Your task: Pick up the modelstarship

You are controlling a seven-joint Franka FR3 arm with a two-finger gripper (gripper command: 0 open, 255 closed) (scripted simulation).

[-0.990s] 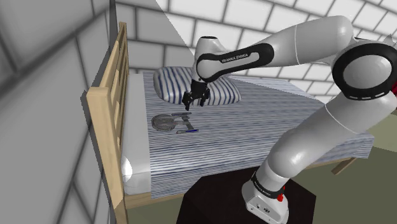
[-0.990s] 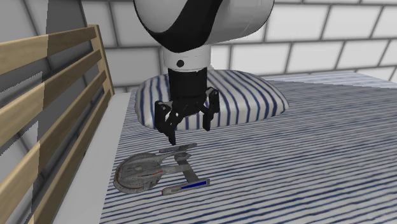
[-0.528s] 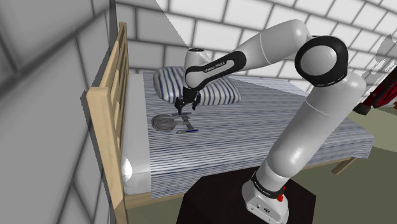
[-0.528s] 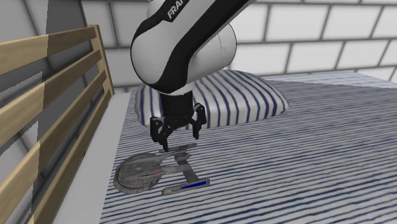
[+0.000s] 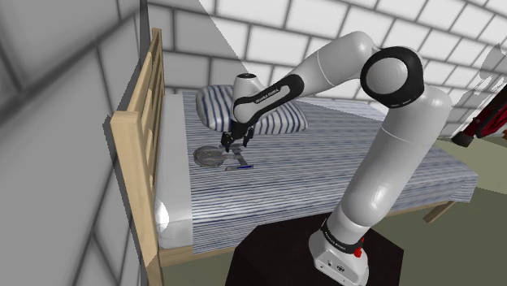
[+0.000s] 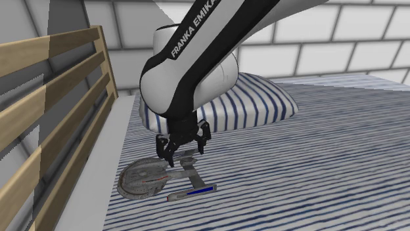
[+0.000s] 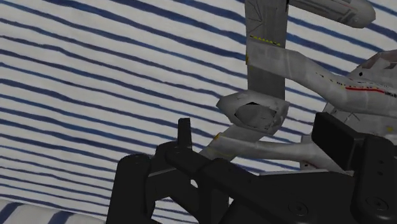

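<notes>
Black two-finger gripper (image 6: 184,152), fingers apart and holding nothing, hangs just over the grey toy starship (image 6: 146,178) near the blue-striped bed's (image 6: 309,170) wooden-rail (image 6: 59,85) edge.

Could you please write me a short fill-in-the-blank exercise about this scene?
1. The model starship lies on a ____ bedsheet.
2. The claw hovers just above it with its fingers ____.
3. One nacelle carries a ____ stripe.
Missing words: striped; open; blue.
</notes>
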